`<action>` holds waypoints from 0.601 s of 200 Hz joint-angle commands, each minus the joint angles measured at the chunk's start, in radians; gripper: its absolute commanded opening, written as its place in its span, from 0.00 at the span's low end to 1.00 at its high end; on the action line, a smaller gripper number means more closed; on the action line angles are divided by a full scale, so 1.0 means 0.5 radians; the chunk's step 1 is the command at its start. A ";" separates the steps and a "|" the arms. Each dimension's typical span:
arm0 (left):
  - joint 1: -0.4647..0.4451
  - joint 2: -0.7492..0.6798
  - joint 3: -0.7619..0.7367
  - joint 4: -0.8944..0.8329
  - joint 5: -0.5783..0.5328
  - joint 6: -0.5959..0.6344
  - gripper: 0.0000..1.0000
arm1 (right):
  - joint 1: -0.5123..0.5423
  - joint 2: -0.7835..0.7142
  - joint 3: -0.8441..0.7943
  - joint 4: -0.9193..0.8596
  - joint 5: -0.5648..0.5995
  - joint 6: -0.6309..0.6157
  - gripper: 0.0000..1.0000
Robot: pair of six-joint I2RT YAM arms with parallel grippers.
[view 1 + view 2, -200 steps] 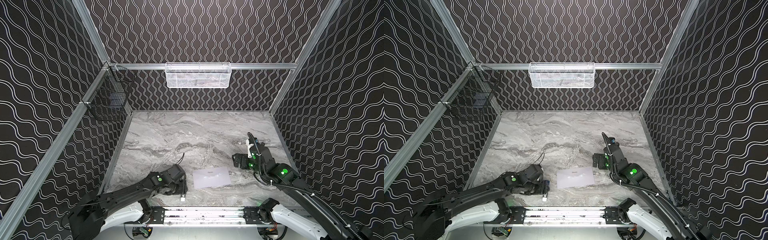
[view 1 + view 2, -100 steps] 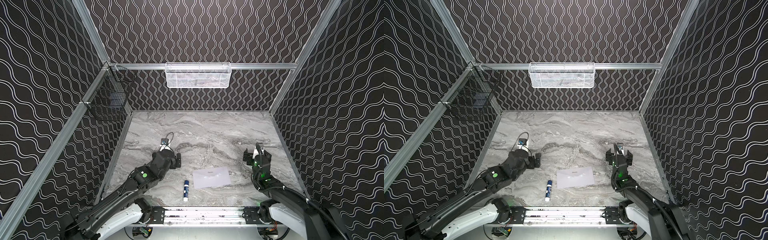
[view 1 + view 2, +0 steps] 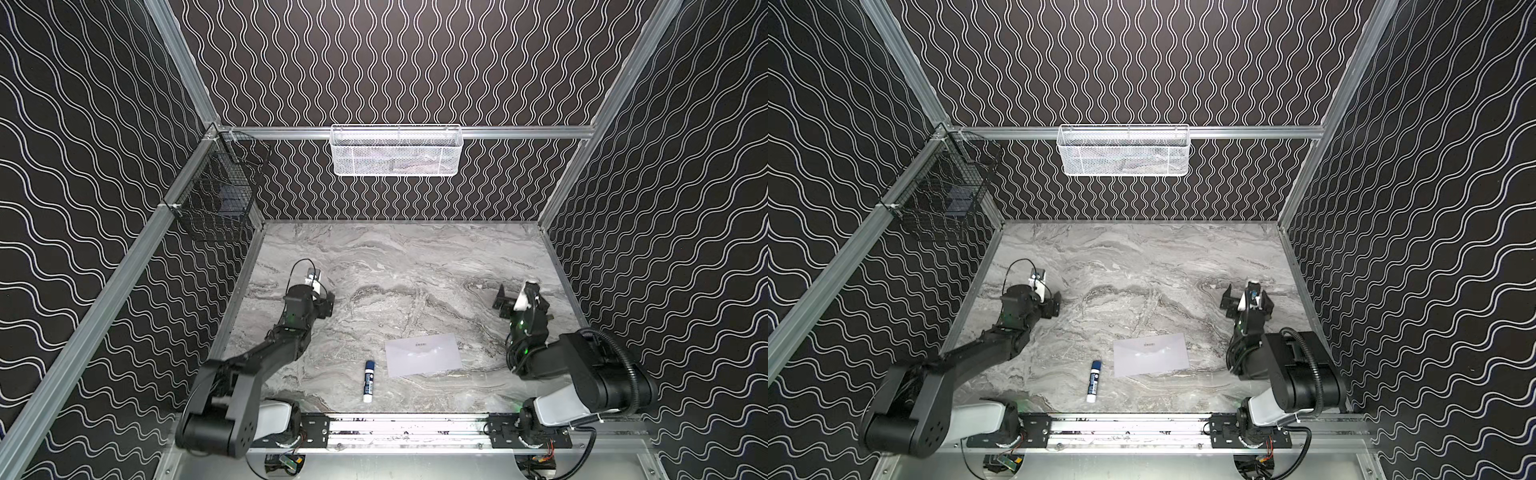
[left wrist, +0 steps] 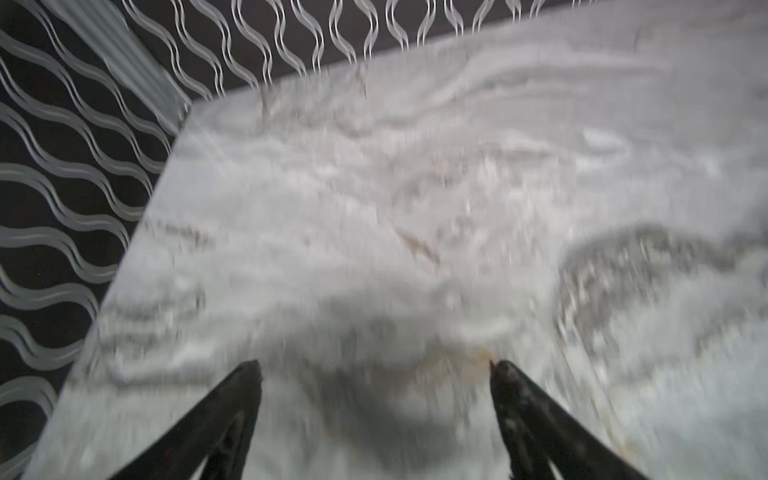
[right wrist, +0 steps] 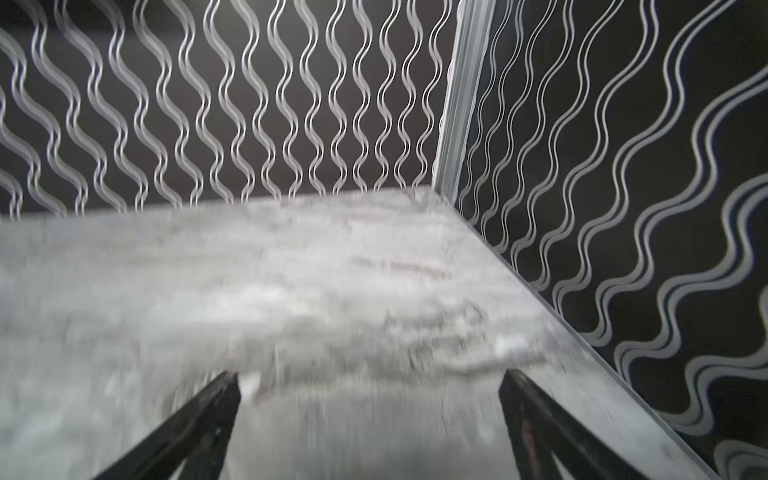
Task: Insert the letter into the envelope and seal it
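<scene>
On the table [image 3: 395,266] in both top views, found the envelope [image 3: 423,354] [image 3: 1151,354] lying flat near the front edge, right of the middle, small dark mark toward the far side. Noted a glue stick [image 3: 368,381] [image 3: 1094,381] near its left, not touching it. Saw the left gripper [image 3: 327,306] off by the left wall and the right gripper [image 3: 520,301] by the right wall, both well apart from the envelope. From the left wrist, made out blurred fingers [image 4: 232,399] spread wide over marble, holding nothing. From the right wrist, saw fingers [image 5: 208,411] likewise wide apart and empty.
</scene>
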 commanded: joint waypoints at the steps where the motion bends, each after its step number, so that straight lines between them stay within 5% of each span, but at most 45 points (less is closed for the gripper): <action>1: 0.057 0.191 0.043 0.524 0.149 0.016 0.87 | -0.063 -0.007 0.068 -0.255 -0.136 0.124 1.00; 27: 0.209 0.309 -0.138 0.953 0.301 -0.091 0.98 | -0.048 0.018 0.019 -0.095 -0.110 0.093 1.00; 120: 0.203 0.302 -0.131 0.931 0.291 -0.090 0.99 | -0.094 0.027 0.121 -0.313 -0.254 0.136 1.00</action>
